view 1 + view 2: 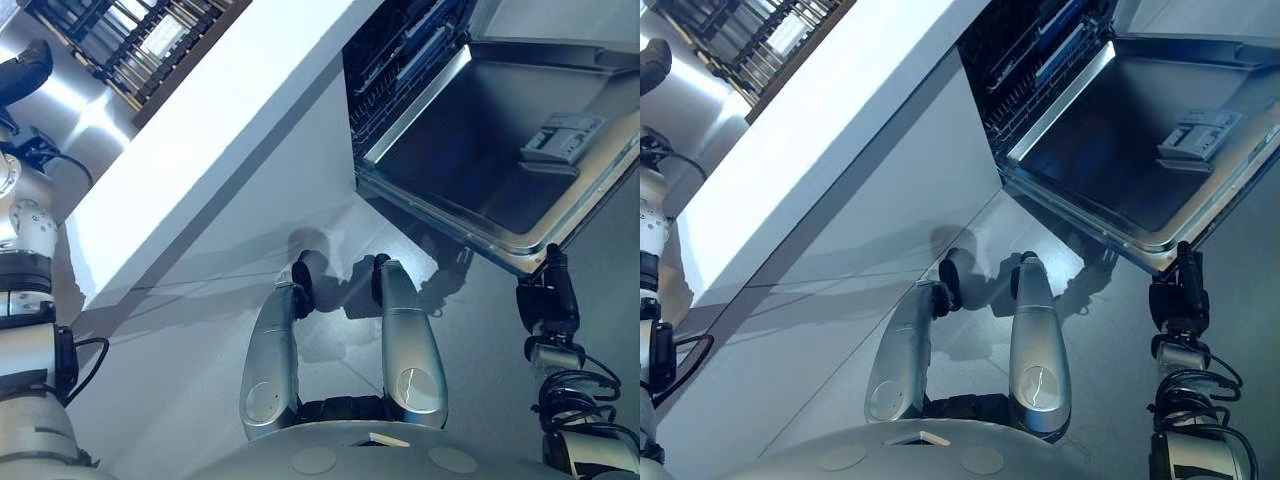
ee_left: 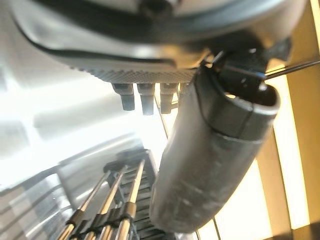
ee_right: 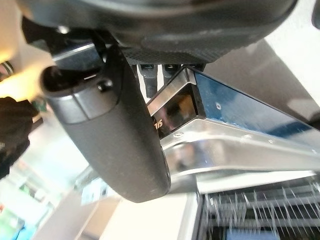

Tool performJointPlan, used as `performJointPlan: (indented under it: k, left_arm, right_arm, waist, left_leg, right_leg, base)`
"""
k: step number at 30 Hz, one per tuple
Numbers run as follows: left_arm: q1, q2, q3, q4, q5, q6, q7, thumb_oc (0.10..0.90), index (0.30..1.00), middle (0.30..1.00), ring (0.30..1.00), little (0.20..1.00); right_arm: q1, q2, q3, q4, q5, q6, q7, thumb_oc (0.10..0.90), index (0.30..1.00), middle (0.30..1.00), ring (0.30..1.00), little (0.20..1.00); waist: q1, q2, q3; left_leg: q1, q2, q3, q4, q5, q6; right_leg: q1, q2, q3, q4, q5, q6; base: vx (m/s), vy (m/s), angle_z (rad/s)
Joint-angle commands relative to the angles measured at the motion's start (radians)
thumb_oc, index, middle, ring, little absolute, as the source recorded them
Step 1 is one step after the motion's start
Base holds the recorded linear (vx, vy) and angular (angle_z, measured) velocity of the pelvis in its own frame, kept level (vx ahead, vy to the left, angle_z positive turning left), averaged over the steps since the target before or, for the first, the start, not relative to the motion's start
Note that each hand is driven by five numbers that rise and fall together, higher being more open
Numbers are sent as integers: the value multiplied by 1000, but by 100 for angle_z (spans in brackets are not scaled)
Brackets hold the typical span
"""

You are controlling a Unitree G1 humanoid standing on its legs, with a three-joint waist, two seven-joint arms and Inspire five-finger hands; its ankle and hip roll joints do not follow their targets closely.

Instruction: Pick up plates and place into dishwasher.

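Steel-lined dishwasher door [image 1: 470, 130] lies open; right hand [image 1: 548, 292] (fingers straight) at its front edge; left hand [image 2: 215, 160] loose, empty.

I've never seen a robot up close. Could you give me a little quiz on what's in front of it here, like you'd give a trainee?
1. True or false: a plate lies on the open dishwasher door.
2. Which hand is close by that door's outer edge? A) left hand B) right hand
3. Fill in: near the left hand stands a dark ____ of bars.
Key: 1 false; 2 B; 3 rack.
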Motion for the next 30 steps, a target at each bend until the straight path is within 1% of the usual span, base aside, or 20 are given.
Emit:
performJointPlan:
  k: [1,2,3,4,7,10,11,12,13,15,20,22,25,27,28,29,30]
  left_arm:
    - [-106,161,32,-10,-35,-100,-7,800,900,900,900,900]
    - [-101,160,28,-13,-38,-99,-14,800,900,900,900,900]
    - [-97,159,29,-14,-38,-99,-17,800,900,900,900,900]
    - [-76,149,30,-31,-29,-100,-28,800,900,900,900,900]
    - [-22,116,45,-67,-5,-104,-45,800,900,900,900,900]
    - [4,82,49,-82,3,-105,-55,800,900,900,900,900]
    - [5,75,49,-83,-14,-101,-59,800,900,900,900,900]
    - [4,71,50,-81,-16,-97,-66,800,900,900,900,900]
    - [3,67,49,-76,-16,-94,-72,800,900,900,900,900]
    - [6,57,48,-59,-18,-89,-93,800,900,900,900,900]
    - [53,34,66,-56,-11,-91,-114,800,900,900,900,900]
    - [104,14,95,-67,-4,-102,-126,800,900,900,900,900]
    - [157,-6,128,-84,6,-110,-135,800,900,900,900,900]
    - [202,-23,157,-105,9,-114,-144,800,900,900,900,900]
    - [225,-33,165,-114,15,-122,-146,800,900,900,900,900]
    - [249,-44,177,-124,15,-126,-149,800,900,900,900,900]
    - [268,-50,188,-132,14,-127,-154,800,900,900,900,900]
  right_arm:
    - [-251,-12,190,-431,-119,81,341,800,900,900,900,900]
    - [-259,-17,213,-487,-129,68,340,800,900,900,900,900]
    - [-261,-19,221,-507,-138,71,352,800,900,900,900,900]
    - [-274,-19,252,-639,-154,55,327,800,900,900,900,900]
    - [-310,-4,285,-875,-233,41,281,800,900,900,900,900]
    - [-368,12,307,-1010,-323,30,246,800,900,900,900,900]
    - [-389,14,309,-1032,-338,28,224,800,900,900,900,900]
    - [-406,16,309,-1046,-348,32,203,800,900,900,900,900]
    - [-419,21,307,-1056,-351,40,179,800,900,900,900,900]
    - [-434,37,293,-1057,-355,44,108,800,900,900,900,900]
    - [-377,77,242,-1039,-376,20,-30,800,900,900,900,900]
    - [-321,99,206,-1023,-385,18,-63,800,900,900,900,900]
    - [-259,112,179,-1014,-395,16,-75,800,900,900,900,900]
    - [-210,114,160,-1008,-420,-4,-104,800,900,900,900,900]
    - [-188,118,150,-1000,-466,-26,-148,800,900,900,900,900]
    - [-163,108,130,-983,-559,-77,-222,800,900,900,900,900]
    - [-145,94,117,-966,-629,-112,-283,800,900,900,900,900]
  waist:
    - [19,4,-82]
    - [22,-1,-84]
    - [22,-3,-84]
    - [26,-15,-88]
    - [29,-30,-100]
    - [30,-38,-116]
    - [31,-40,-122]
    - [32,-41,-130]
    - [33,-42,-140]
    - [37,-44,-170]
    - [39,-49,-222]
    - [40,-50,-249]
    - [40,-51,-269]
    - [40,-52,-286]
    - [39,-53,-293]
    - [38,-55,-301]
    - [35,-56,-307]
  left_leg:
    - [93,-74,87,53,-159,81]
    - [102,-74,85,45,-157,81]
    - [106,-74,85,41,-156,81]
    - [119,-75,84,26,-152,84]
    - [156,-75,86,-19,-142,84]
    - [199,-76,90,-73,-126,80]
    - [215,-75,92,-92,-121,78]
    - [228,-73,96,-115,-108,76]
    - [249,-72,98,-136,-108,73]
    - [289,-71,104,-197,-81,72]
    - [367,-70,107,-317,-42,70]
    - [401,-70,107,-380,-21,68]
    - [435,-71,108,-438,-2,68]
    - [459,-73,108,-484,12,67]
    - [471,-73,109,-501,17,66]
    - [480,-75,110,-514,21,66]
    - [488,-76,113,-524,23,67]
  right_leg:
    - [142,18,-15,-19,-92,-41]
    - [150,19,-16,-29,-88,-40]
    - [154,20,-15,-33,-86,-39]
    - [170,26,-13,-54,-79,-37]
    - [200,37,-8,-99,-62,-28]
    - [233,44,-3,-152,-42,-16]
    - [245,45,-3,-171,-36,-12]
    - [254,47,-4,-194,-23,-10]
    - [270,47,-4,-212,-23,-4]
    - [302,53,-7,-272,3,6]
    - [366,63,-12,-377,39,28]
    - [395,70,-10,-427,52,39]
    - [422,78,-12,-473,66,47]
    - [443,84,-12,-508,75,53]
    - [452,87,-11,-522,79,56]
    - [461,90,-10,-535,83,59]
    - [468,92,-8,-545,87,61]
  base:
    - [76,2,-12]
    - [66,-2,-14]
    - [81,-6,-15]
    - [72,-2,-9]
    - [87,14,-6]
    - [75,41,-35]
    - [47,59,-27]
    - [69,65,5]
    - [70,70,25]
    - [106,72,8]
    - [98,42,19]
    - [97,44,36]
    - [52,36,29]
    - [45,39,25]
    - [32,42,8]
    - [19,48,7]
    - [5,54,6]
